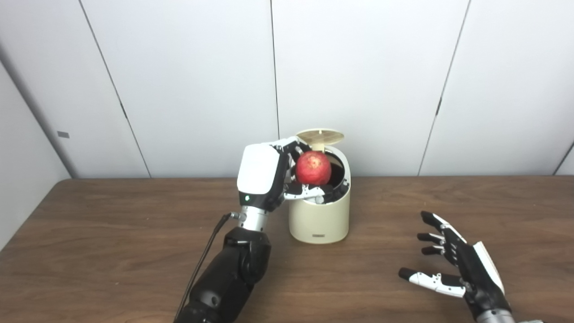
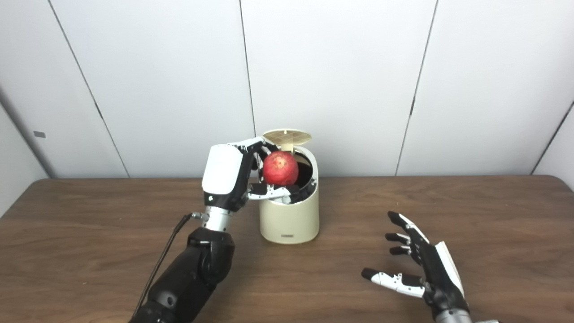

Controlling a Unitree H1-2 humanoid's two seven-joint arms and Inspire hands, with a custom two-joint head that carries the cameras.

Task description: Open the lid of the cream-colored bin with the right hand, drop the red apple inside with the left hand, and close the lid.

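The cream-colored bin (image 1: 319,220) stands mid-table with its round lid (image 1: 320,135) tipped up at the back, so the dark opening shows. My left hand (image 1: 264,177) is raised at the bin's left rim, shut on the red apple (image 1: 313,168), which hangs just over the opening. My right hand (image 1: 453,264) rests low above the table at the front right, open, fingers spread, holding nothing and well apart from the bin.
The brown wooden table (image 1: 112,233) runs wide to both sides of the bin. White wall panels (image 1: 358,67) stand close behind the table's far edge. A black cable (image 1: 202,264) trails along my left forearm.
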